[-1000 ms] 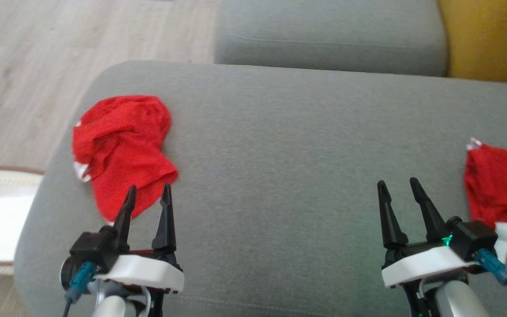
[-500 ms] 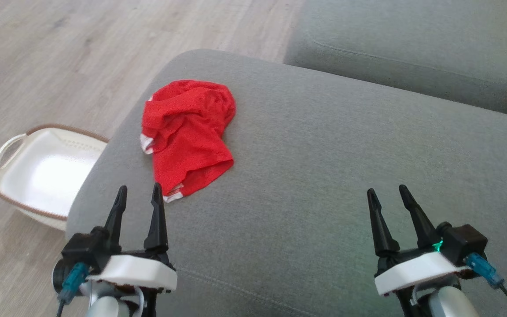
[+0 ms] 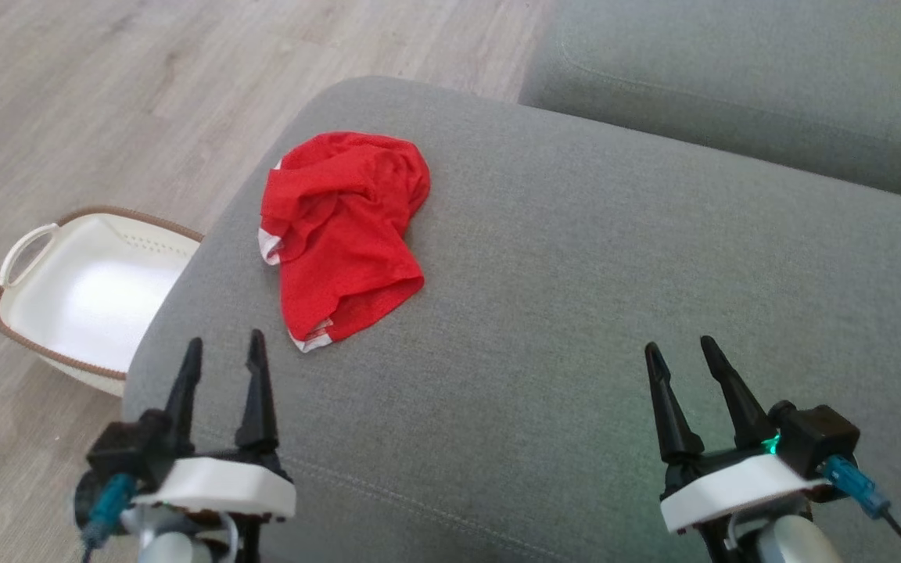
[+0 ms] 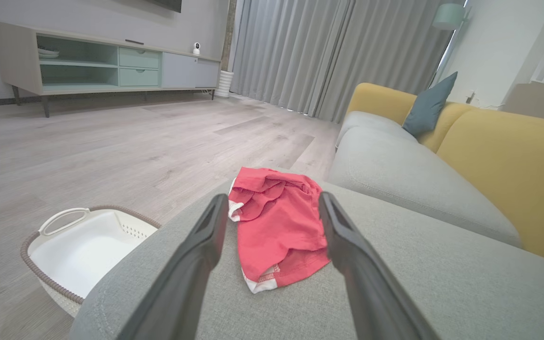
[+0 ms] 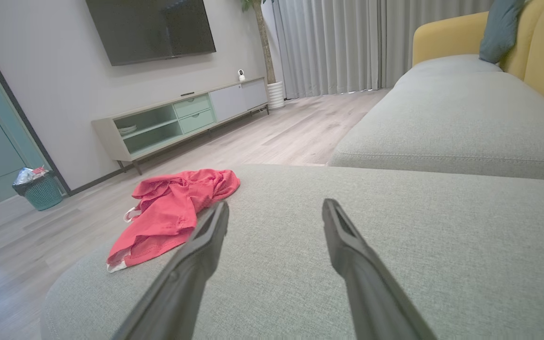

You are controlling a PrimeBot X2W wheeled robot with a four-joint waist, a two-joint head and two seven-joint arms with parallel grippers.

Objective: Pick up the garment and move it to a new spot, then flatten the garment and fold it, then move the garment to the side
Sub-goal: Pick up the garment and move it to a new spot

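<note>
A crumpled red garment (image 3: 341,231) with white trim lies near the left end of the grey sofa seat (image 3: 591,281). My left gripper (image 3: 221,350) hovers open at the lower left, short of the garment's near edge, nothing between its fingers. In the left wrist view the garment (image 4: 276,226) sits ahead between the two fingers of that gripper (image 4: 272,203). My right gripper (image 3: 679,349) is open at the lower right over bare cushion, far from the garment. The right wrist view has the garment (image 5: 173,212) to the left of its open gripper (image 5: 274,205).
A white basket (image 3: 83,293) with a brown rim stands on the wooden floor left of the sofa, also seen from the left wrist (image 4: 83,245). A second grey cushion (image 3: 740,78) lies behind. The yellow backrest (image 4: 503,156), a TV cabinet (image 5: 182,120) and curtains are farther off.
The head camera has swung left, so the basket has come into the picture and a red item at the right edge has left it. Both grippers stay open and empty.
</note>
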